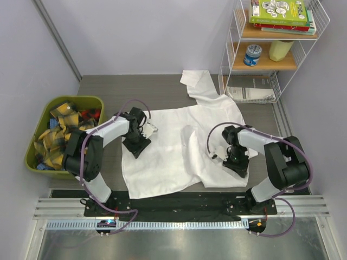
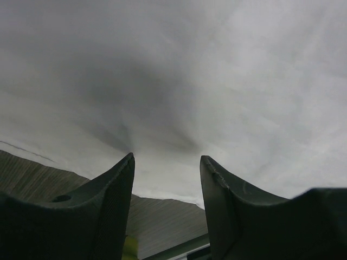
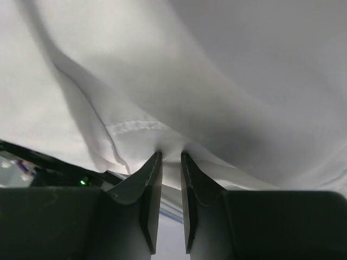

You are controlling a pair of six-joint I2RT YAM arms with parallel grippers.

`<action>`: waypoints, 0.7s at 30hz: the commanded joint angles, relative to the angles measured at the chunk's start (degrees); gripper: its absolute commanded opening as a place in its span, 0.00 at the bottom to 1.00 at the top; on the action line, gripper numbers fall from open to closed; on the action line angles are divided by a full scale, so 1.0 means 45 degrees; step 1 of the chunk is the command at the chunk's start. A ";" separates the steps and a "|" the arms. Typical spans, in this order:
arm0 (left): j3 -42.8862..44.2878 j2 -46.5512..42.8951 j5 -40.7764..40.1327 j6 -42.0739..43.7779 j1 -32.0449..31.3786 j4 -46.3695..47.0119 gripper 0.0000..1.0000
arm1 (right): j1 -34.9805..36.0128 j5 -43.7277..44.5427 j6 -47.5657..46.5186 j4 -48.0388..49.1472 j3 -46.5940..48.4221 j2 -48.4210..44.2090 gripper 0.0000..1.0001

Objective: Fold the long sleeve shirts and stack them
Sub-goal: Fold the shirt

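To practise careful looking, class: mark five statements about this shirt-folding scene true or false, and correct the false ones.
1. A white shirt lies spread on the table. True.
2. The green bin holds white shirts. False: it holds yellow-and-black plaid cloths.
3. The green bin stands on the left arm's side. True.
4. The wire shelf is bare. False: books and a can stand on it.
5. The left end effector has its jaws apart. True.
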 commanded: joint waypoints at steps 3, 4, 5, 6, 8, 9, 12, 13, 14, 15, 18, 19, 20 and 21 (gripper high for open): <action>0.0156 0.0414 -0.0537 0.0863 0.0762 0.0501 0.52 | 0.0120 0.2991 -0.2220 -0.0118 -0.2058 -0.1076 0.26; 0.0273 0.0531 -0.0538 0.0902 0.1015 0.0463 0.52 | 0.0140 0.3187 -0.2436 -0.0622 -0.2097 -0.1542 0.26; 0.0545 0.0764 -0.0538 0.0961 0.1133 0.0424 0.52 | 0.0121 0.3343 -0.2554 -0.0898 -0.2020 -0.1740 0.26; 0.0664 0.0844 -0.0518 0.1039 0.1366 0.0443 0.52 | 0.0120 0.3326 -0.2613 -0.1113 -0.1865 -0.1994 0.26; 0.0918 0.0903 -0.0402 0.1137 0.1505 0.0326 0.52 | 0.0081 0.2803 -0.2575 -0.1660 -0.0991 -0.2637 0.30; 0.1054 0.0806 -0.0343 0.1195 0.1525 0.0326 0.52 | 0.0101 0.2566 -0.2420 -0.1759 -0.0579 -0.2757 0.32; 0.1327 0.0455 -0.0284 0.1254 0.1525 0.0267 0.51 | 0.0004 0.1337 -0.1659 -0.2053 0.1160 -0.2758 0.36; 0.1426 0.0338 -0.0013 0.1312 0.1525 0.0151 0.51 | -0.0036 0.1024 -0.1464 -0.2111 0.1531 -0.2681 0.37; 0.1504 0.0221 0.0144 0.1332 0.1525 0.0053 0.51 | -0.0055 0.0711 -0.0998 -0.2092 0.2076 -0.2583 0.40; 0.1524 -0.0070 0.0243 0.1294 0.1544 0.0033 0.52 | -0.0075 -0.0084 -0.0780 -0.2053 0.2237 -0.2253 0.41; 0.1622 -0.0210 0.0692 0.1274 0.1505 -0.0259 0.53 | -0.0075 -0.0618 -0.0232 -0.1781 0.2317 -0.1298 0.42; 0.1564 -0.0171 0.0751 0.1293 0.1505 -0.0318 0.54 | -0.0075 -0.0678 -0.0231 -0.1490 0.2220 -0.1080 0.42; 0.1505 -0.0094 0.0867 0.1409 0.1505 -0.0377 0.54 | -0.0075 -0.0678 -0.0173 -0.1235 0.1948 -0.0885 0.42; 0.1389 -0.0035 0.0830 0.1430 0.1505 -0.0184 0.54 | -0.0075 -0.0678 -0.0095 -0.1020 0.1829 -0.0709 0.43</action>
